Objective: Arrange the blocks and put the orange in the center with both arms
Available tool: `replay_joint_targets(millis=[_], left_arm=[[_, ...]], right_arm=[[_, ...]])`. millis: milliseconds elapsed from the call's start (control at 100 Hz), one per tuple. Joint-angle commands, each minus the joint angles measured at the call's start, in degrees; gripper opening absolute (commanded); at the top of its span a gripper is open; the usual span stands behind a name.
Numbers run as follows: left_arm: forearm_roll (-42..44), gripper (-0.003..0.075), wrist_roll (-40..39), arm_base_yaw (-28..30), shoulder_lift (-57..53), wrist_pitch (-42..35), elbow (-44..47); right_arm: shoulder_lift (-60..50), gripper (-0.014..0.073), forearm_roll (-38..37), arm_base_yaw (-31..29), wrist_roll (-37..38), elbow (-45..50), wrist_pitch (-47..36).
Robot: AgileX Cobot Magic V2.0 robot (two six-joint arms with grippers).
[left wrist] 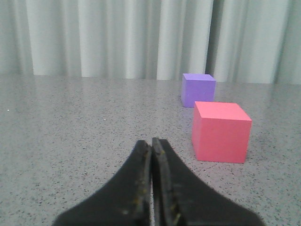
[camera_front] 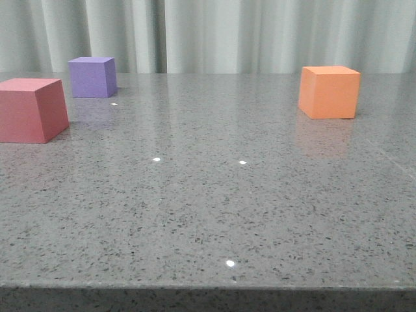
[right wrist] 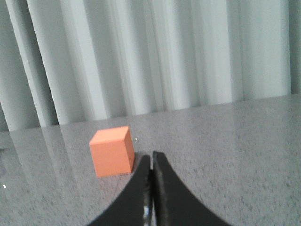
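Orange cube (camera_front: 329, 91) upper right of front frame; pink cube (camera_front: 31, 109) and purple cube (camera_front: 93, 77) upper left. Left claw (left wrist: 151, 141) and right claw (right wrist: 151, 157) closed, empty. Open right claw wide, straddle orange squarely, carry to centre.

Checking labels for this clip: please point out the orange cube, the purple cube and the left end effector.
Matte orange cube (camera_front: 329, 92), front view, on its front face.
Matte purple cube (camera_front: 93, 78), front view, on its front face.
Black left end effector (left wrist: 152, 143), left wrist view, between its closed fingertips.

Speckled grey table (camera_front: 208, 214) with pink-red cube (camera_front: 31, 109), purple cube (camera_front: 92, 77), orange cube (camera_front: 329, 91)
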Motion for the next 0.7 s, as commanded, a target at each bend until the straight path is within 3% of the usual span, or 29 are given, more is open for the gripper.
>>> replay_joint_targets(millis=[0, 430, 690], left_arm=[[-0.32, -0.0019, -0.11, 0.07, -1.81, -4.68, 2.36], [-0.32, -0.0019, -0.11, 0.07, -1.81, -4.68, 2.36], [-0.32, -0.0019, -0.11, 0.07, -1.81, -4.68, 2.36]], right_arm=[[2.11, -0.0066, 0.07, -0.25, -0.29, -7.08, 0.54], [26.75, -0.0066, 0.07, -0.25, -0.29, -36.93, 30.88], [40.63, -0.0066, 0.76, -0.25, -0.29, -42.10, 35.80]])
